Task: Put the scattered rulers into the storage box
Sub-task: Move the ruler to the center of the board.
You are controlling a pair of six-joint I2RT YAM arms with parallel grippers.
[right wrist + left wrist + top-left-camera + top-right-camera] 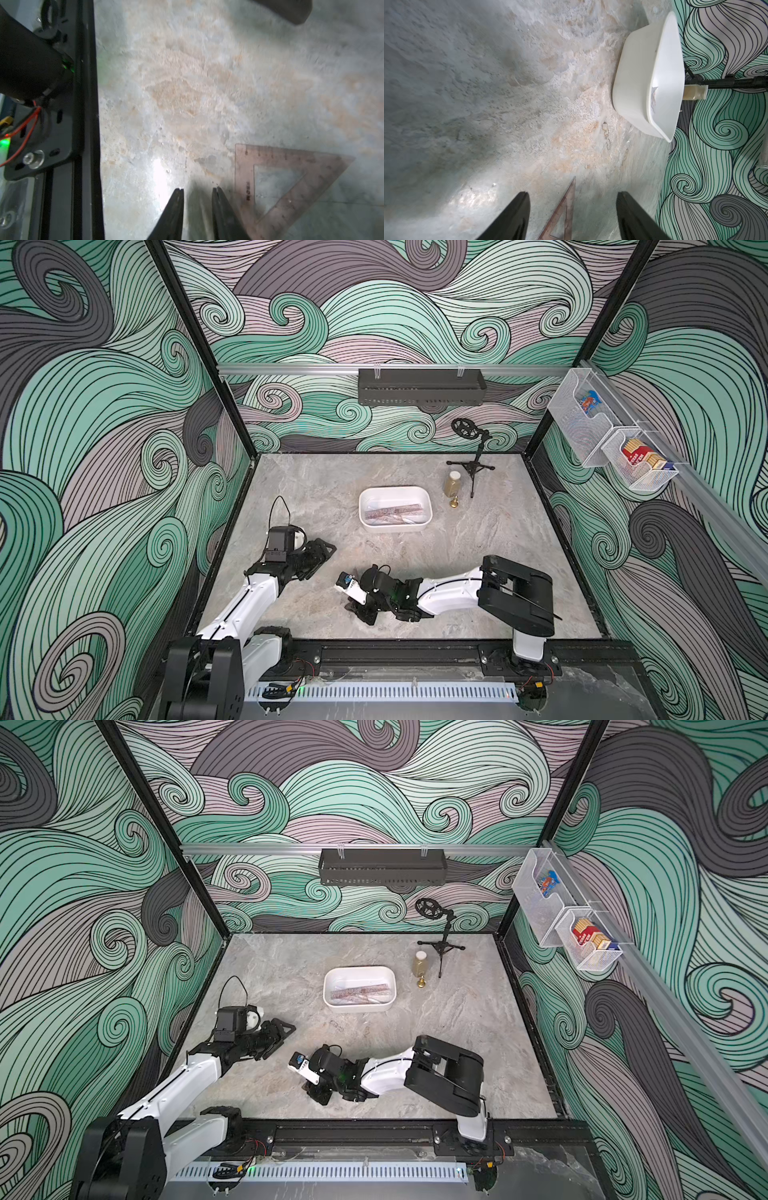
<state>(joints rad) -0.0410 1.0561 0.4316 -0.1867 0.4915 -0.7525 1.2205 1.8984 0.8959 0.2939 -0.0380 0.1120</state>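
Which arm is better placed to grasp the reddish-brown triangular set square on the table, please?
Left: the open left claw straddles the reddish-brown triangular plastic set square; the right claw, jaws narrow, sits beside one, not around it.

Storage box (395,526) near side open; bottle (452,485), tripod (471,466) crowd its right.

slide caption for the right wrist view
Right gripper, jaws narrowly apart and empty, beside a reddish-brown set square lying flat on the table.
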